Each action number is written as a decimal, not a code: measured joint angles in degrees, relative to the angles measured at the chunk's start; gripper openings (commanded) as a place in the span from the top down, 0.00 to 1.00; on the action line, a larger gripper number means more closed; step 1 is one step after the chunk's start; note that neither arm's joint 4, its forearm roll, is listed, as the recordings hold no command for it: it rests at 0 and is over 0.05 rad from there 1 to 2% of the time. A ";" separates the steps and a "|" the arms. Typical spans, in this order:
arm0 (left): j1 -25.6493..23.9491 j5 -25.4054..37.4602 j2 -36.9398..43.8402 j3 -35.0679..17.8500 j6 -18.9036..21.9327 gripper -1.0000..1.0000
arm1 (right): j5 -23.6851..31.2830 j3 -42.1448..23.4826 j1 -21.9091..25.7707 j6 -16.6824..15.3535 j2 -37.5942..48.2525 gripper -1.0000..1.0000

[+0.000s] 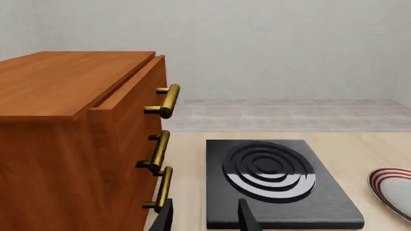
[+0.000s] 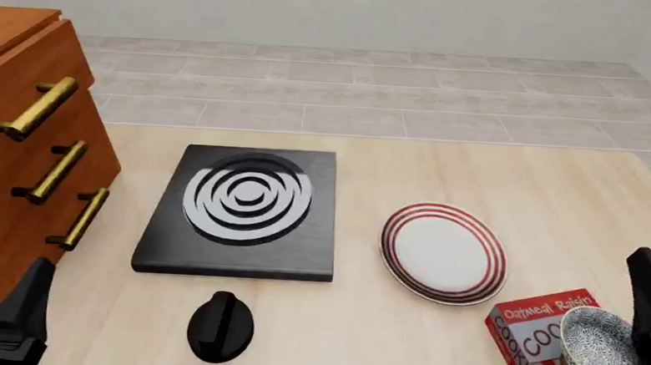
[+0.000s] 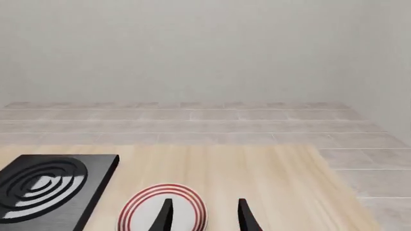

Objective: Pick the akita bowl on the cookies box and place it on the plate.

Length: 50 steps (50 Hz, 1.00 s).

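Sitting atop the cookies box (image 2: 534, 340) at the table's (image 2: 416, 166) near right corner, the bowl (image 2: 607, 348) awaits pickup, its speckled inside facing up and its tan rim partly hidden by the right arm. The plate (image 2: 444, 252) lies just beyond the box toward the table's middle, close to the black slab (image 2: 240, 211) with grey-white rings. The right gripper (image 3: 204, 214) hovers with its fingers spread and nothing between them, looking out over the plate; in the front view the right arm shows only as a dark shape just beside the bowl, at the table's right edge. The left gripper (image 1: 205, 216) hangs open and empty near the wooden drawer cabinet (image 2: 26, 158) at the left edge. The bowl looks rigid, thin-walled and light, probably smooth and somewhat slippery, so a pinch across the rim, one finger inside the wall and one outside, seems the surest hold. Perched on a box, it may slide or tip if nudged sideways, so a straight descent looks wise.
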 measured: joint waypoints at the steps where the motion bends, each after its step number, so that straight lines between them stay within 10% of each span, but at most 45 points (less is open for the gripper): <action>1: 0.00 0.00 0.00 0.00 0.00 0.00 | 0.86 -1.38 -0.10 -0.14 0.53 0.00; 24: 0.00 0.00 0.00 0.00 0.00 0.00 | 22.41 -26.37 -2.79 -0.43 16.75 0.00; 50: 0.00 0.00 0.00 0.00 0.00 0.00 | 40.17 -37.17 -9.83 -0.35 21.02 0.00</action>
